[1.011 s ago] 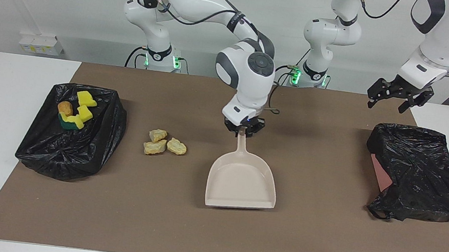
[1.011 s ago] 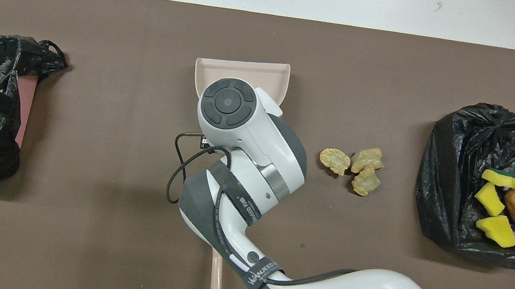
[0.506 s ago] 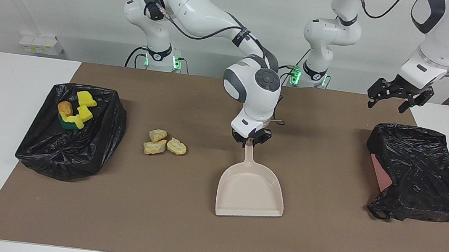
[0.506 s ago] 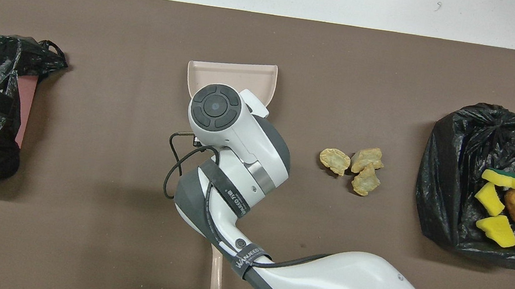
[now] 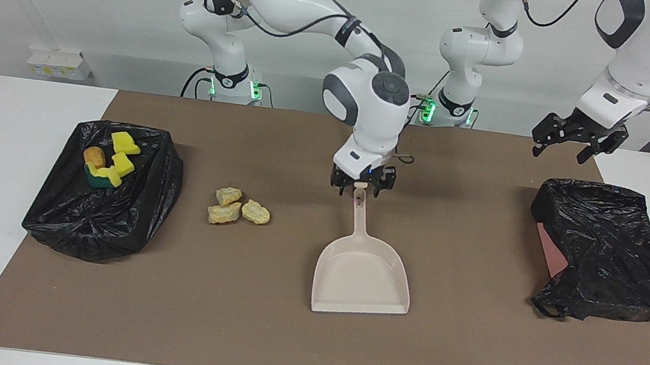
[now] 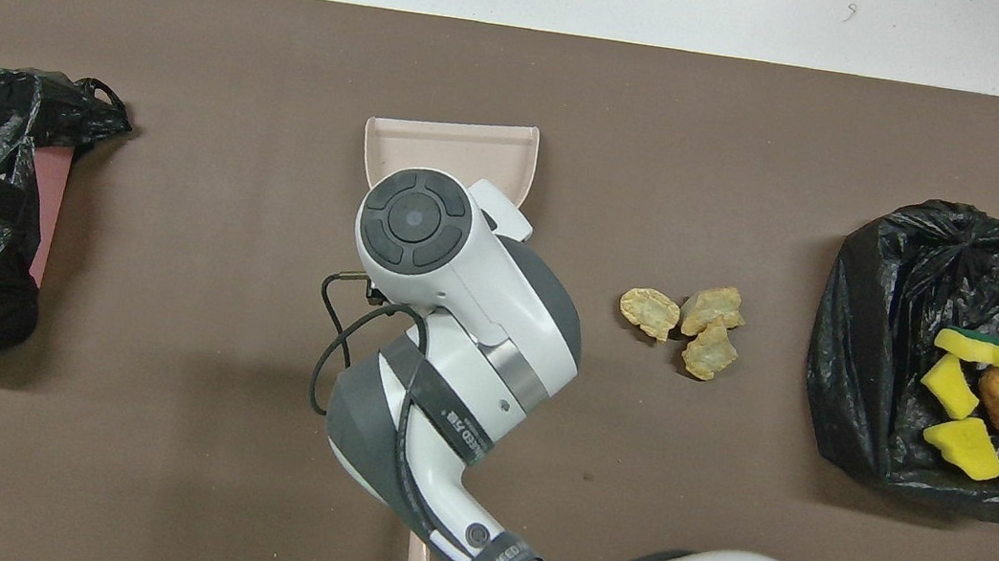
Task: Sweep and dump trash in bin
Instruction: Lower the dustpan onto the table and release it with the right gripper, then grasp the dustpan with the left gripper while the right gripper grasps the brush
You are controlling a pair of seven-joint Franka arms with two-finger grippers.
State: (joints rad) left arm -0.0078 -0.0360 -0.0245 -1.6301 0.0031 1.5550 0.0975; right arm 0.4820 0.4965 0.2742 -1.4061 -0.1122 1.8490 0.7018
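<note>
Right gripper hangs over the tip of the dustpan handle, fingers spread wide to either side of it and pinching nothing; the beige dustpan lies flat on the brown mat, handle pointing up at the gripper, open mouth facing away from the robots. In the overhead view the right arm's wrist covers the gripper, with only the pan's lip showing past it. Out from the gripper toward the right arm's end of the table, three pale yellow crumbly chunks sit clustered on the mat, well apart from the pan; further that way, the black-bagged bin holds yellow sponge pieces, one green-backed, and a brown-orange lump. Toward the other end, a second black-bagged bin stands on the mat; the left gripper waits in the air over that bin, fingers splayed, holding nothing.
</note>
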